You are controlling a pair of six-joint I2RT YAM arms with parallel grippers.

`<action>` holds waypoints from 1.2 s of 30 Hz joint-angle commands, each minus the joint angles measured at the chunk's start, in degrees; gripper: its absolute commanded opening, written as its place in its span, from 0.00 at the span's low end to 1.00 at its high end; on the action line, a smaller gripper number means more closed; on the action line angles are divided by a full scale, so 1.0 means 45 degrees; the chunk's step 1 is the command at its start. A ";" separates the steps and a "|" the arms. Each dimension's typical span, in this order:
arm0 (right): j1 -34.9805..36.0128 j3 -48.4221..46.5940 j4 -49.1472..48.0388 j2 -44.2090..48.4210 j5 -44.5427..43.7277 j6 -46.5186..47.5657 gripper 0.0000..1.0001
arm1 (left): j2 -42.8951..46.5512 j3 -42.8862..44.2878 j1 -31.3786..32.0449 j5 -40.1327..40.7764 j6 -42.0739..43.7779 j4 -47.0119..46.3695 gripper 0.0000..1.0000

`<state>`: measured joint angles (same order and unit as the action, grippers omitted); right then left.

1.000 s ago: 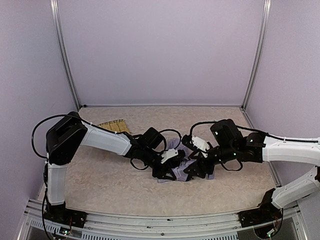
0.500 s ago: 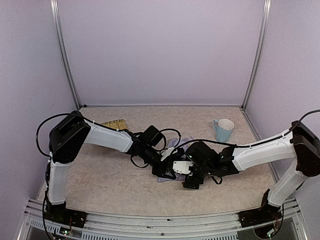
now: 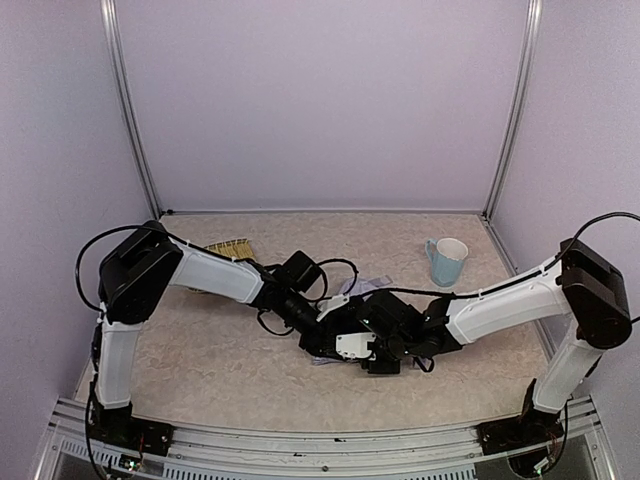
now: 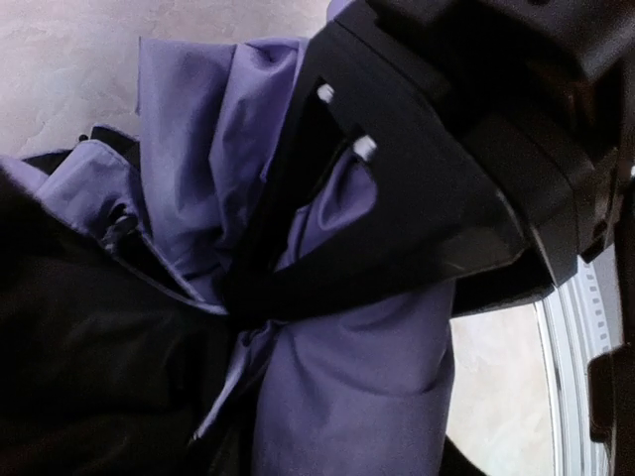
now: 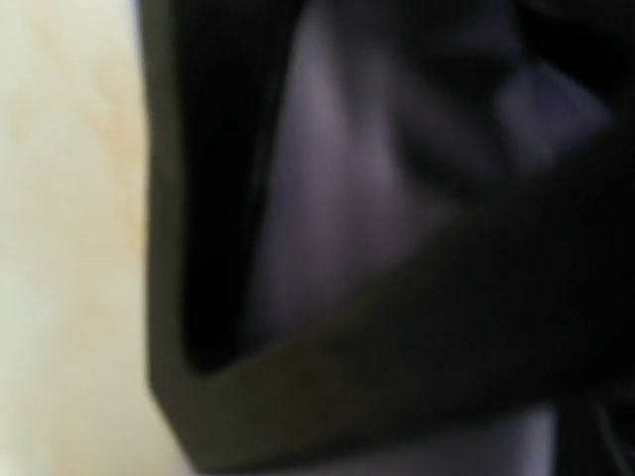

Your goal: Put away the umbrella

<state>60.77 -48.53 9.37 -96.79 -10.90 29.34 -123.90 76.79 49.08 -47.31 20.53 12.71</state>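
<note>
The umbrella (image 3: 362,285) lies crumpled on the counter (image 3: 190,350), left of the mug (image 3: 447,262) and nearer the arm bases, its lavender folds and black underside bunched together. Both hands meet on it. The left hand (image 3: 312,338) is on the side away from the mug, and the right hand (image 3: 350,328) on the mug's side presses into the fabric. I cannot tell whether either hand is spread or pinching. A straw tray (image 3: 228,249) lies far left of the mug.

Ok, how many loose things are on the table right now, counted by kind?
Umbrella: 1
Mug: 1
Straw tray: 1
Total: 3
</note>
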 commanded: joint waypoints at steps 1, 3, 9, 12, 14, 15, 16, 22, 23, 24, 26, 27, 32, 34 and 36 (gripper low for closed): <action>0.0108 -0.0069 0.1095 -0.0129 0.1025 -0.0521 0.28 | 0.0123 -0.1587 -0.0249 0.0901 -0.0717 0.0458 0.55; 0.0108 -0.0148 0.1487 -0.0177 0.1331 -0.0726 0.25 | 0.1036 -0.2225 -0.0506 0.0889 -0.1264 -0.1238 0.61; 0.0101 -0.0283 0.2672 -0.0318 0.2704 -0.1392 0.20 | 0.4274 -0.5574 -0.1511 0.0184 -0.3080 -0.7263 0.69; -0.0009 -0.0556 0.3423 -0.0416 0.3944 -0.1781 0.19 | 0.5912 -0.7478 -0.1680 0.0333 -0.3266 -1.0069 0.68; -0.0323 -0.0876 0.4010 -0.0536 0.5305 -0.2143 0.20 | 0.6836 -0.8614 -0.1671 0.0517 -0.2992 -1.1029 0.67; -0.0515 -0.1090 0.4393 -0.0658 0.6075 -0.2245 0.20 | 0.7250 -0.9046 -0.1612 0.0699 -0.2765 -1.1223 0.65; -0.0717 -0.1280 0.4880 -0.0802 0.6748 -0.2349 0.21 | 0.7738 -0.9376 -0.1476 0.0922 -0.2481 -1.1218 0.63; -0.1616 -0.2409 0.6934 -0.2186 0.9449 -0.2580 0.24 | 0.9465 -1.0631 0.0799 0.4733 0.1277 -0.9597 0.55; -0.1694 -0.2713 0.7210 -0.2487 0.9755 -0.2544 0.24 | 0.9503 -1.0587 0.1345 0.5640 0.1894 -0.9152 0.55; -0.1707 -0.2924 0.7442 -0.2877 0.9930 -0.2510 0.24 | 0.9424 -1.0516 0.1887 0.6537 0.2396 -0.8806 0.56; -0.1710 -0.3371 0.7893 -0.3536 1.0136 -0.2395 0.25 | 0.9020 -1.0126 0.2705 0.8593 0.3095 -0.8298 0.62; -0.1708 -0.3548 0.8101 -0.3840 1.0219 -0.2331 0.25 | 0.8746 -0.9980 0.2985 0.9311 0.3330 -0.8201 0.64; -0.1843 -0.3954 0.8717 -0.5012 1.0681 -0.2010 0.27 | 0.7169 -0.9126 0.3253 1.0893 0.4190 -0.7636 0.68; -0.1916 -0.4071 0.8859 -0.5294 1.0609 -0.1994 0.27 | 0.6506 -0.8810 0.3234 1.0968 0.4359 -0.7167 0.68; -0.2022 -0.4147 0.8818 -0.5375 1.0678 -0.1942 0.27 | 0.5904 -0.8338 0.3234 1.0998 0.4201 -0.6327 0.68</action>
<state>51.16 -70.63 36.84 -114.24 39.03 21.17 -93.30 35.44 63.70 -3.77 36.80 -22.35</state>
